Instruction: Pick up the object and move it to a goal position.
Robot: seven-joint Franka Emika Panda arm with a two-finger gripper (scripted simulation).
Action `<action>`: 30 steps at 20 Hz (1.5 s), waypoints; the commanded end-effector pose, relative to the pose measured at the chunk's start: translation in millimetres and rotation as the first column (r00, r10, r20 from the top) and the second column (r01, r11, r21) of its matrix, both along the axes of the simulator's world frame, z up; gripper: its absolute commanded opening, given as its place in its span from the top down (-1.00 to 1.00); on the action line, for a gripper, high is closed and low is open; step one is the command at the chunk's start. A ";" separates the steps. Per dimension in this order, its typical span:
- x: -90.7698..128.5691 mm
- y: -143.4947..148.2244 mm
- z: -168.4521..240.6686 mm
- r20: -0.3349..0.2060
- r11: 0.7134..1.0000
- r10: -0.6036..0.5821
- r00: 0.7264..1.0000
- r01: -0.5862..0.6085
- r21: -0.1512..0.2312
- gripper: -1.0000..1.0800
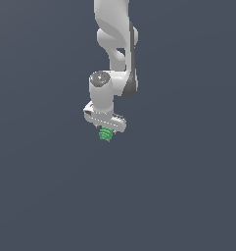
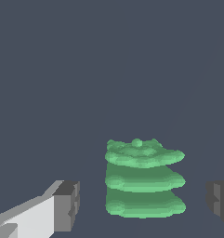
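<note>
The object [image 2: 143,179] is a small bright green ribbed lump, stacked in three wavy layers. In the wrist view it stands between my two dark finger pads [image 2: 67,204], with a gap showing on each side of it. My gripper [image 2: 143,204] is open around it and not touching it. In the exterior view the object [image 1: 106,135] pokes out just below the white hand of the gripper [image 1: 106,128], and the fingers themselves are hard to make out there. No goal marker shows in either view.
A plain dark grey-blue surface [image 1: 188,196] fills both views. The white arm [image 1: 117,44] rises from the hand toward the top of the exterior view.
</note>
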State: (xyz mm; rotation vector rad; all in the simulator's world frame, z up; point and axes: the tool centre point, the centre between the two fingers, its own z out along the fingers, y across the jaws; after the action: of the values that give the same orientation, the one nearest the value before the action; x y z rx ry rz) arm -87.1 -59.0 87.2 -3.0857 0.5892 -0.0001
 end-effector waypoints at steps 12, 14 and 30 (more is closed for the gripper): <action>-1.6 -0.2 -45.7 0.000 1.000 -0.005 1.000 0.005 0.000 -0.92; -1.6 -0.4 -46.7 0.000 1.000 -0.005 1.000 0.005 0.000 -0.92; 2.3 3.6 -40.6 0.000 1.000 -0.004 1.000 0.004 0.000 1.00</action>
State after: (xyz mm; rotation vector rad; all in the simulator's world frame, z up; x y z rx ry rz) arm -86.6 -57.1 44.2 -3.0841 0.5966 0.0006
